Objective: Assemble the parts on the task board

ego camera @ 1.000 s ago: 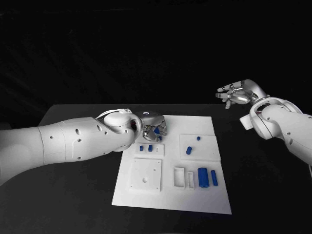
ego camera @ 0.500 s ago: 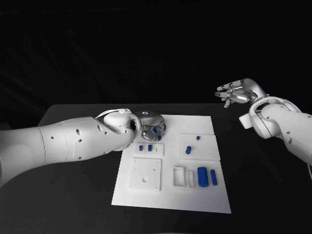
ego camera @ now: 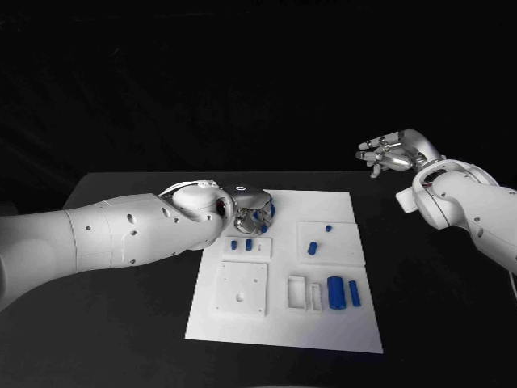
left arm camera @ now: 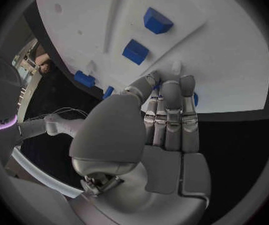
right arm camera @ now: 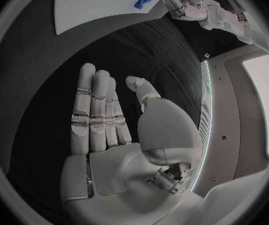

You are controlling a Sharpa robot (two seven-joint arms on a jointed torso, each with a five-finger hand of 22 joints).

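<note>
The left hand [ego camera: 252, 217] reaches over the far left corner of the white task board [ego camera: 284, 323], fingers curled in toward the thumb beside a small blue part [left arm camera: 194, 99] (whether it is gripped, I cannot tell). A careless push could knock that part onto the desk [ego camera: 131, 323]; the right hand [ego camera: 389, 153] hangs apart and empty, too far to help

My arms are smooth white shells dotted with small dark screw holes. My left hand [left arm camera: 153, 150] and right hand [right arm camera: 119, 145] are silver, with segmented fingers [right arm camera: 91, 115] and broad rounded thumb housings beside the palms.
</note>
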